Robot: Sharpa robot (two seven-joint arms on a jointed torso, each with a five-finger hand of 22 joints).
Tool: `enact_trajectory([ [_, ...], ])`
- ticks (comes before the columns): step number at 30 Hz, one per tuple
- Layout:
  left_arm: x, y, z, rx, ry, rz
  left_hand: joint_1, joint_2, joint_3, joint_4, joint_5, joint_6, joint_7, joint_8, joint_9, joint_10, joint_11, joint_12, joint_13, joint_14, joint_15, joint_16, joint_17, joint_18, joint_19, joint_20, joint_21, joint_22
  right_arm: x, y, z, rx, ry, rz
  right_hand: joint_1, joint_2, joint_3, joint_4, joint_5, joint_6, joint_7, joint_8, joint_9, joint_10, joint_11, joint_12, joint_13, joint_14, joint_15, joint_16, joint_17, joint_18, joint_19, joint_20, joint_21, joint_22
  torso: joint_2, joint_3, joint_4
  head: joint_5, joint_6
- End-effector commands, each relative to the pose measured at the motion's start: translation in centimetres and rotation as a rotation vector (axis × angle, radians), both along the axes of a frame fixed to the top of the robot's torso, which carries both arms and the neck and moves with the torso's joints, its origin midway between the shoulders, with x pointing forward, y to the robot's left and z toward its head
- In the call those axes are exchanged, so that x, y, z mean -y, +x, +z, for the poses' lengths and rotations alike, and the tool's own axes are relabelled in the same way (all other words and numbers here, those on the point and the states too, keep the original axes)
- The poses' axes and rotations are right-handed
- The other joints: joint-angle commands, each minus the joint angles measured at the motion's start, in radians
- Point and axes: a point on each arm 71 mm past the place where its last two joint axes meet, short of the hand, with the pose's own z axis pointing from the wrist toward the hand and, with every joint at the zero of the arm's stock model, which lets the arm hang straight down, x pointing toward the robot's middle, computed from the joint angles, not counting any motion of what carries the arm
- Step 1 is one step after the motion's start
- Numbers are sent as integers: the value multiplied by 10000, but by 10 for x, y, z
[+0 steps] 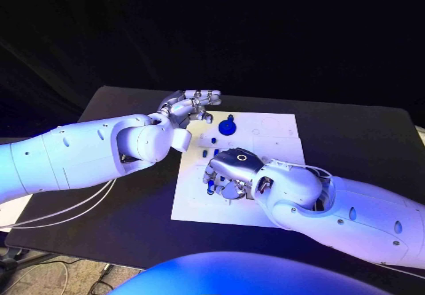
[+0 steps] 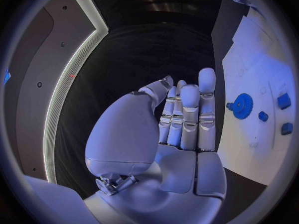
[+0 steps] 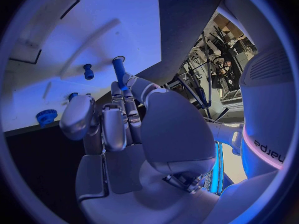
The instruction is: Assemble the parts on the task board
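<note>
**Blue peg pinched over the white board**

Head view: white flat task board (image 1: 266,138) lies mid-table. The silver right hand (image 1: 228,178) hovers over its centre; the silver left hand (image 1: 190,106) hangs at the board's 10 o'clock corner, near a blue round gear (image 1: 228,128).

Left wrist view: left fingers (image 2: 190,112) straight, together, holding nothing.

Right wrist view: right fingers (image 3: 121,102) pinch a slim blue peg (image 3: 119,69) above the board.

Small blue parts (image 1: 228,128) lie scattered on the white task board (image 1: 274,132).
</note>
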Motion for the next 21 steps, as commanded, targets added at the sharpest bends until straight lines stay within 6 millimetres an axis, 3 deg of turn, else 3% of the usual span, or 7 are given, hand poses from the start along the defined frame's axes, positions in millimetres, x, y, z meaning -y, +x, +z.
enact_trajectory([
  [1,3,-1,1,104,-98,-187,17,104,-82,-20,5,-84,9,52,-10,-83,-20,84,15,-93,-8,-52,-20,131,-49,-13,-52,-20,2,-1,-10,-165,-621,84,18,81,52,-5,57,17,50,35,9,302,-220,45,-22,474,-30,33,-8,27,-2,-54,-1,-17,-8,-6,6,7,-1],
  [21,2,-1,1,97,-93,-182,22,111,-91,-24,5,-89,10,55,-10,-91,-19,94,16,-96,-8,-49,-24,131,-47,-12,-59,-24,3,-8,-9,-234,-696,165,9,83,56,-6,60,23,49,35,11,307,-220,39,-22,475,-28,40,0,25,1,-54,6,-4,-3,4,-3,75,-1],
])
